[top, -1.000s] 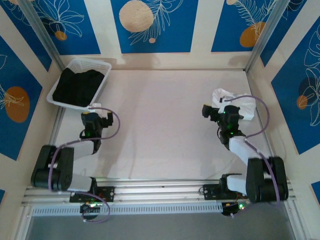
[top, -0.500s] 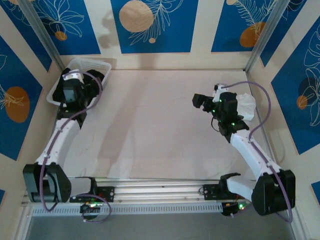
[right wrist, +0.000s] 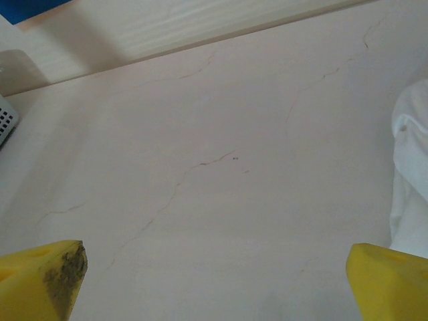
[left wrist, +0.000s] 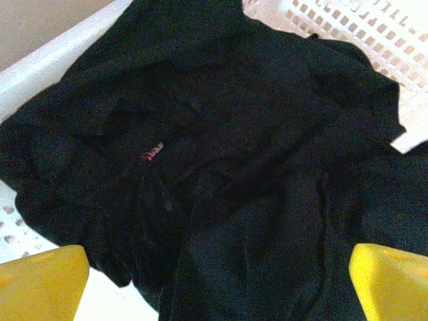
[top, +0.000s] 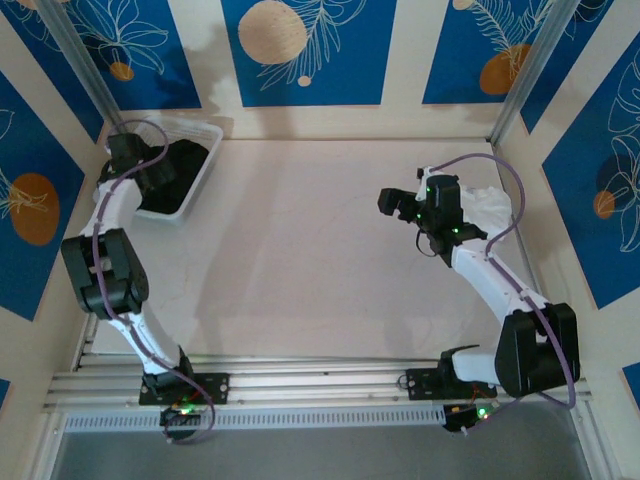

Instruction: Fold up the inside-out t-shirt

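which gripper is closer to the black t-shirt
Left. The left gripper hangs directly over the black t-shirt in the white basket; the right gripper is far across the table, beside the white garment.

Open tabletop (top: 300, 250) between basket (top: 209, 158) and garment (top: 497, 206)

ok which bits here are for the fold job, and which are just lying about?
Job:
- black t-shirt, bunched in the white basket
- left gripper over it, jaws open
- right gripper over the table, jaws open

Lying about:
- white garment, at the table's right side
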